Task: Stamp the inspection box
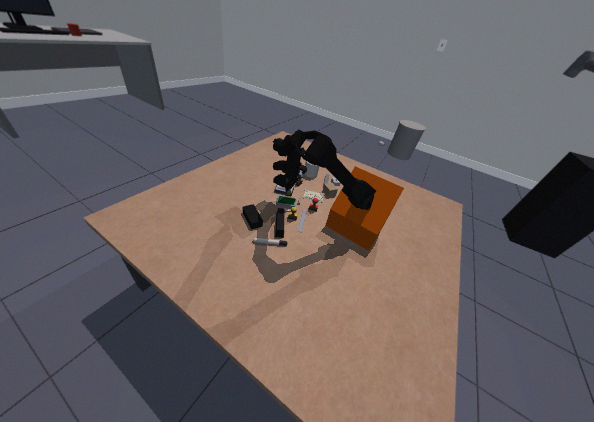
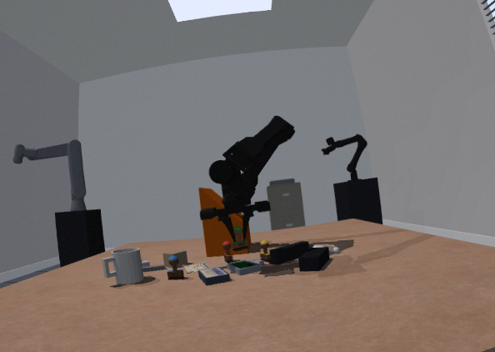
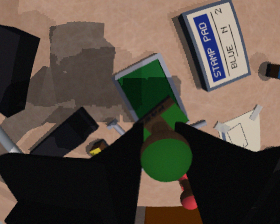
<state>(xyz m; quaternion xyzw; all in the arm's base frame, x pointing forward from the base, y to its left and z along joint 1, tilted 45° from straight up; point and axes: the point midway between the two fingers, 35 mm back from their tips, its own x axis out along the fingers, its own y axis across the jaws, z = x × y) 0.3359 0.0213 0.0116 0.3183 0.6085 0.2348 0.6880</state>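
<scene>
My gripper (image 2: 238, 235) (image 3: 159, 128) is shut on the green-knobbed stamp (image 2: 238, 243) (image 3: 166, 159), with PASS-like lettering on its block in the wrist view. The stamp hangs a little above the bench, knob up. In the wrist view its block overlaps the near end of the open green ink pad (image 1: 287, 201) (image 2: 245, 266) (image 3: 143, 92); in the exterior view a gap shows between them. The white card (image 1: 313, 195) (image 2: 196, 268) (image 3: 248, 130) lies taped down to the right of the pad in the wrist view. Part of its box outline shows there without a visible print; a finger hides the rest.
A red stamp (image 1: 314, 204) (image 2: 227, 251) (image 3: 188, 200) and yellow stamp (image 1: 293, 213) (image 2: 265, 251) (image 3: 97, 149) stand close by. A blue stamp (image 2: 175, 268), closed blue pad (image 2: 213, 275) (image 3: 216, 45), mug (image 2: 129, 265), black blocks (image 1: 280, 222) (image 1: 252, 217) and orange block (image 1: 377, 196) surround the work area.
</scene>
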